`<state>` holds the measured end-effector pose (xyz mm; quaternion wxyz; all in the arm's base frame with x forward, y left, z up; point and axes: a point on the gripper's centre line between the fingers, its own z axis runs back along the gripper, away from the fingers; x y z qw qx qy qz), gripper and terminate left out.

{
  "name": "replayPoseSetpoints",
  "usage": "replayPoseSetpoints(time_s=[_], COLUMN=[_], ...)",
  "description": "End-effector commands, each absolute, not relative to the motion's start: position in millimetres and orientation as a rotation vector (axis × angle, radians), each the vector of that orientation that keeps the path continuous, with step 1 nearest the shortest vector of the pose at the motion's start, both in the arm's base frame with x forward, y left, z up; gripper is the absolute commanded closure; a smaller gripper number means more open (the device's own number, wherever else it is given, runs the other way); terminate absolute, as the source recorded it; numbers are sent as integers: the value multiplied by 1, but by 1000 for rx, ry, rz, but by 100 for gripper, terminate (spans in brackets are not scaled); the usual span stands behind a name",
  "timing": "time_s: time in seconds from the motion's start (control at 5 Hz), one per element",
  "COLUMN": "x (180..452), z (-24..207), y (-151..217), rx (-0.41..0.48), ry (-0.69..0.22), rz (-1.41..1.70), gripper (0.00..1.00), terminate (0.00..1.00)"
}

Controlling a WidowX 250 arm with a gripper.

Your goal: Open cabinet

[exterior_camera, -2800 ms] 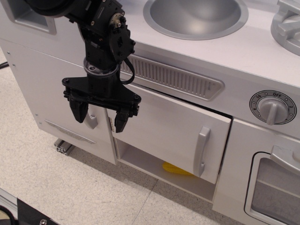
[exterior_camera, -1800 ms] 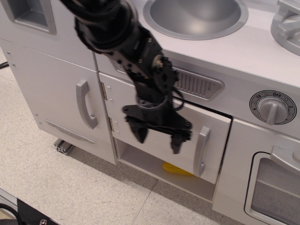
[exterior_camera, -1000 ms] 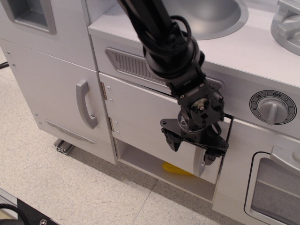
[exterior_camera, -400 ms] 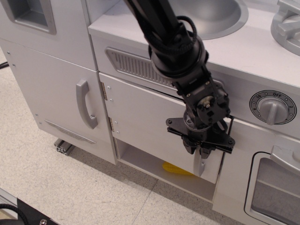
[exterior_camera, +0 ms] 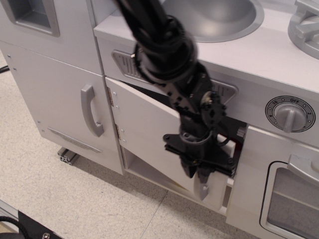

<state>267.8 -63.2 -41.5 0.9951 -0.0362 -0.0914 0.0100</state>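
Reaching down from the top centre of the frame, the black jointed robot arm is ending in a black hand at the lower centre, clenched around the small grey vertical bar handle of the wide, flat white cabinet door. Only the lower end of that handle is showing below the fingers, which are pressing close together on it. The door is hanging from two small hinges on its left edge and is standing ajar, its right edge swinging out from the white toy-kitchen body so that a dark gap is opening along its top and right side. Inside the compartment, below the door, a pale shelf floor is showing.

To the left, the taller narrow white door with a curved grey handle is sitting flush and closed. Above the cabinet, a grey ribbed vent panel is running under the white countertop surface, which is carrying a round silver sink basin. At the right, a round grey dial knob is sitting above the windowed oven door. Speckled beige floor tiles are filling the lower left.
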Motion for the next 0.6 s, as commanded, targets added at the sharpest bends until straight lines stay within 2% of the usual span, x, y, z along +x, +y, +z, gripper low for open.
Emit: replayPoseSetpoints(time_s=[0.0,0.2,0.4], x=[248,241,241], z=[-21,-13,14], y=[-41,-35,-36], rx=[-60,-40,-31], ry=[-245,-267,-293], rz=[-3,-23,-26], gripper=[100,0,0], terminate=[0,0,0])
